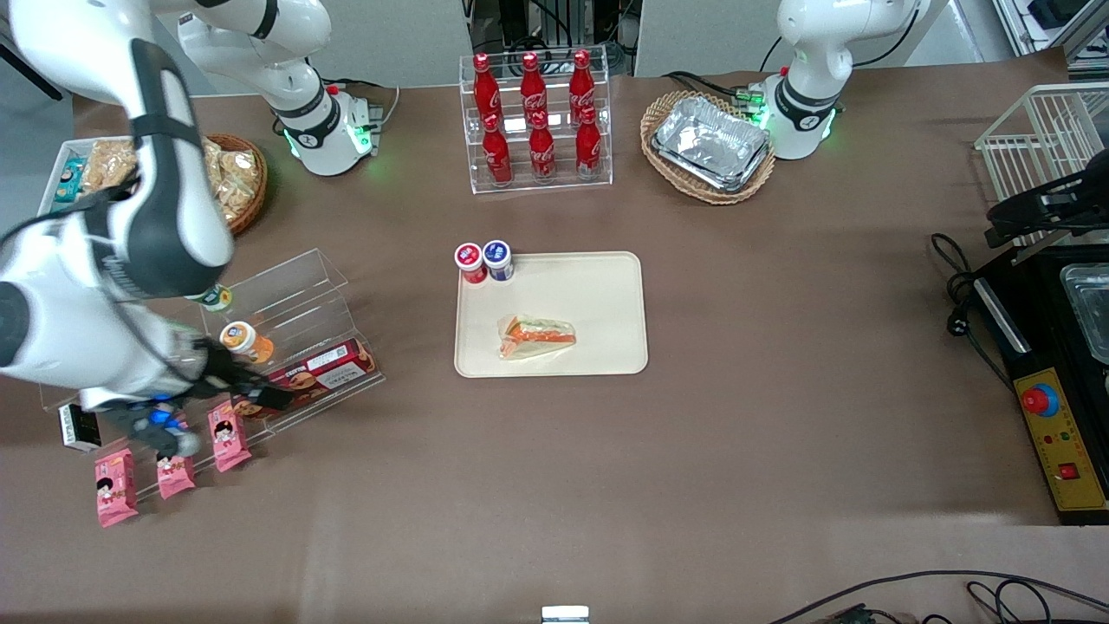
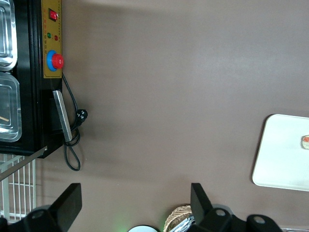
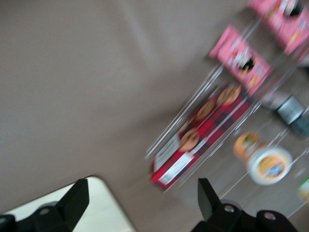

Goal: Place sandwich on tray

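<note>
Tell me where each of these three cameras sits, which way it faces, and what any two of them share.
Front view: high above the table, looking down at the wrapped triangular sandwich on the cream rectangular tray; both arms show.
Left wrist view: on the parked arm, facing the brown tabletop; its own fingers show.
Right wrist view: above the red cookie box; the open hand shows.
All three views show the tray.

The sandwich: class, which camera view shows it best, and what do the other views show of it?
The front view: the whole sandwich lies on the tray, its orange-red filling visible. The left wrist view catches only a sliver of it at the frame's edge. The right wrist view shows none, just a tray corner. The end effector, open, is over the clear snack rack.
</note>
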{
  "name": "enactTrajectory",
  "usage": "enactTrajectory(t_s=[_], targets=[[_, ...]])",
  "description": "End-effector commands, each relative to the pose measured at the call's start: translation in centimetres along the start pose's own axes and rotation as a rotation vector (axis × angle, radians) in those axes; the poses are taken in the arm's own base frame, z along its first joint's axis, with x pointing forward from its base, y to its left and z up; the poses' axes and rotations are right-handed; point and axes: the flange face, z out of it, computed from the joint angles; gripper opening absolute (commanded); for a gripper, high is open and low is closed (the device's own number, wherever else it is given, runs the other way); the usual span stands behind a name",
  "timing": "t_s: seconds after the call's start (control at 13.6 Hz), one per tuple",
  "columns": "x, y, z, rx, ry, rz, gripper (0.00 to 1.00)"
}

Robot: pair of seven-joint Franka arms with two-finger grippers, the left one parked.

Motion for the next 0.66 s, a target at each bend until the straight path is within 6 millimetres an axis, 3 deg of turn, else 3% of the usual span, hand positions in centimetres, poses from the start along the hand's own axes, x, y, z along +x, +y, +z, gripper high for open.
enactTrajectory(t_s=[0.0, 0.22, 0.44, 0.59], targets=[[2.8, 5.4, -2.5, -0.031, 0.051, -0.235, 1.00], [3.6, 10.1, -7.1, -0.030, 0.096, -0.231, 1.00], [3.8, 12.3, -9.3, -0.030, 0.086, -0.199, 1.00], [2.4, 13.6, -11.0, -0.024, 0.054, -0.189, 1.00]])
